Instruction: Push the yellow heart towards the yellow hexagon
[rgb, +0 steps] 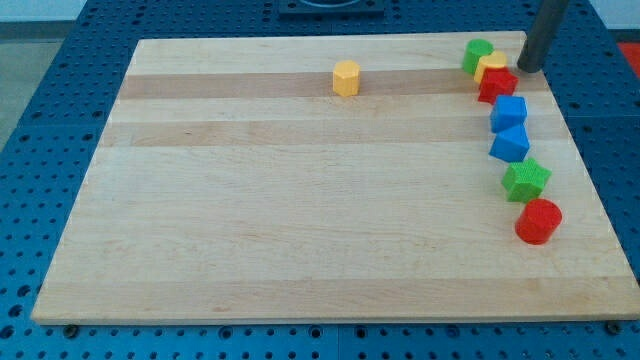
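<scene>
My tip, the end effector here, is a plain rod with no jaws, so it neither spreads nor pinches; it stands at the bench's top right corner, gripping nothing. Just to its left, toward the view's left, sits the yellow heart, wedged between a green block beyond it and a red block just below it, all three touching or nearly so. The yellow hexagon lies well apart, far to the tip's left along the same top band of the bench. Below the tip a column runs down the view's right: two blue blocks, a green star-like block and a red cylinder. The risk, as I judge it, is that a leftward push catches the green or red neighbour too, dragging them along or turning the heart off course, since it is so tightly flanked; a glancing contact could also slide it up off the bench edge. No containers are visible
</scene>
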